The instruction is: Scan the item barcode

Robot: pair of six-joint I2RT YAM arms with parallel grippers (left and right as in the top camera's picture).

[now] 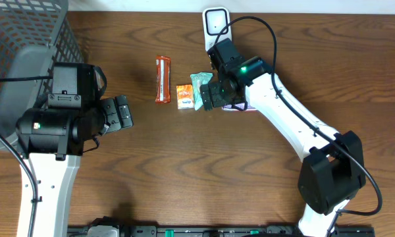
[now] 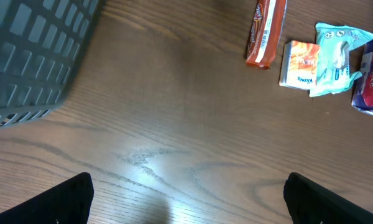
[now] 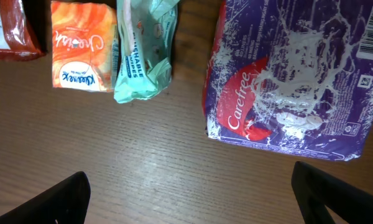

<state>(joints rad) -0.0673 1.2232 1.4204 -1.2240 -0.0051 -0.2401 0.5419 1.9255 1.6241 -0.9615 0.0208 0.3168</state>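
The right claw (image 3: pixel 189 186) hangs over the row of goods, its 2 fingers spread wide and gripping nothing. Just beneath it lies the purple Carefree pack (image 3: pixel 292 81), flat on the desk (image 3: pixel 161 155), its shiny wrap crinkled. To its left in the wrist view comes the teal wipes pack (image 3: pixel 140 50), a gap of bare wood between them. Next is the orange Kleenex pack (image 3: pixel 84 53), touching the teal one, and then the red snack bar (image 3: pixel 6 31) a little apart. A pale striped patch on the bar may be a barcode, but it's too small to be sure. From overhead, the right arm covers most of the purple pack. The white scanner (image 1: pixel 215 23) stands at the desk's far edge, near that arm's wrist. On the other side, the left claw (image 2: pixel 186 193) is wide too and empty, above bare wood and well apart from the goods. A grey mesh basket (image 1: pixel 20 46) sits at the far left corner.
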